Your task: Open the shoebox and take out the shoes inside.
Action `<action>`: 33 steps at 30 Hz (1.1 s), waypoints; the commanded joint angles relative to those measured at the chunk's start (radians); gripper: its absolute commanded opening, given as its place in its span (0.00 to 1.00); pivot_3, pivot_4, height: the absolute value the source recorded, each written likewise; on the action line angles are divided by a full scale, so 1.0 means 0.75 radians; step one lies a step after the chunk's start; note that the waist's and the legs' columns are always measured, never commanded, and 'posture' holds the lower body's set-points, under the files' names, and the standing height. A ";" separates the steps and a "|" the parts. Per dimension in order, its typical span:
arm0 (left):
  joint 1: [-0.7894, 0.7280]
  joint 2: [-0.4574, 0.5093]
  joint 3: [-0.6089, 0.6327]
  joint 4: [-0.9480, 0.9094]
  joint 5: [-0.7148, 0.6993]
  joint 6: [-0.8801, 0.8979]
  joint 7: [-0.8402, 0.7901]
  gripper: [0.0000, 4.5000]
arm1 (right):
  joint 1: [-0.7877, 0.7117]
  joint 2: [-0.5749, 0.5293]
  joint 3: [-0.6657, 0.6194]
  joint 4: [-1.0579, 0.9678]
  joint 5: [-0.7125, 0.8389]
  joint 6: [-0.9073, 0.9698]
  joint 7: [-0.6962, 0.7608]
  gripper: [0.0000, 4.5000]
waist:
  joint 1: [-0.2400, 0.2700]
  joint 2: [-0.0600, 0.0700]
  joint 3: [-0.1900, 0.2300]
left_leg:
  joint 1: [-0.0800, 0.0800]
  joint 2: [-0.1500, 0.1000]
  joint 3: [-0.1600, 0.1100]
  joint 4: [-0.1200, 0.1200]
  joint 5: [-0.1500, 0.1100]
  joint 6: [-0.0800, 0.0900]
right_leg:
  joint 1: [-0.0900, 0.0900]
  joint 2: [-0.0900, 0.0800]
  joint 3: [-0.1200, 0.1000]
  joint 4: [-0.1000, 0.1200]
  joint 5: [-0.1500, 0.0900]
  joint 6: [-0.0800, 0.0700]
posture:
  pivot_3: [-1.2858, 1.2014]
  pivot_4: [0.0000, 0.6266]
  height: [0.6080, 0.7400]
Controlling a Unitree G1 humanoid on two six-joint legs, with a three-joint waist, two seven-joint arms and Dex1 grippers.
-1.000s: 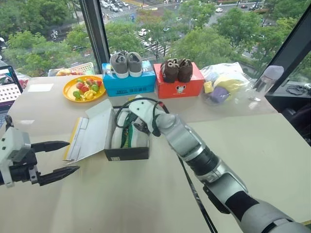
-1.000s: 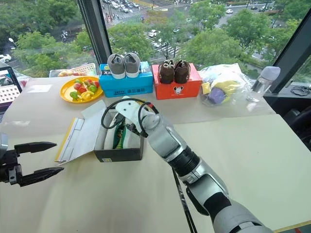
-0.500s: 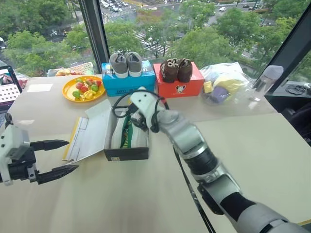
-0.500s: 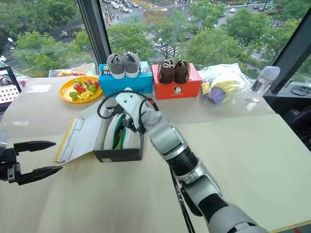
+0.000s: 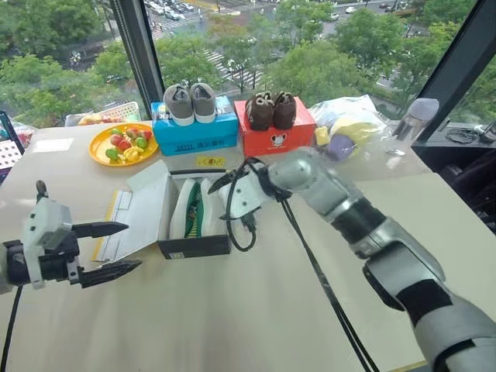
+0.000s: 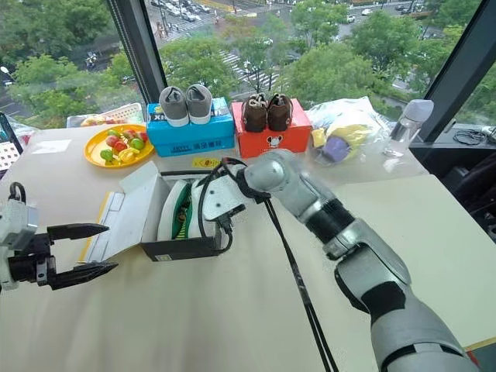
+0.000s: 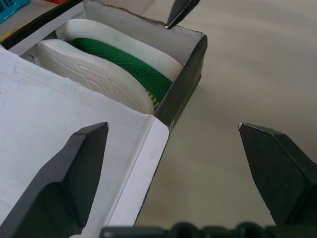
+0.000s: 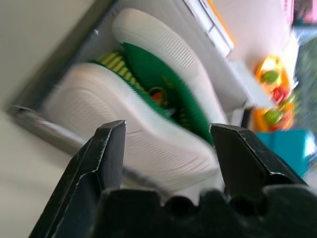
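Green shoes [image 5: 194,209] sit snug in the box [image 5: 198,246]; right hand [image 5: 226,198], spread and empty above them, risks dragging the box; left hand [image 5: 108,249] spread, idle.

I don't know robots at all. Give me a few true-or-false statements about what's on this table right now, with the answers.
1. The shoebox is open. True.
2. The green shoes stand on the table beside the shoebox. False: they lie inside it.
3. The right gripper is open, its fingers empty, above the shoes. True.
4. The left gripper is shut on the lid. False: it is open and holds nothing.
5. Grey shoes sit on the blue box. True.
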 commanded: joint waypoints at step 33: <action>-0.009 -0.012 -0.024 -0.052 -0.027 -0.005 0.044 1.00 | -0.323 0.078 0.232 0.574 -0.564 -0.915 -0.207 0.73 | 0.036 0.000 0.000 | 0.002 -0.001 -0.003 0.000 0.002 -0.003 | 0.002 -0.002 -0.002 0.001 -0.003 -0.004 | 0.52 0.24 0.93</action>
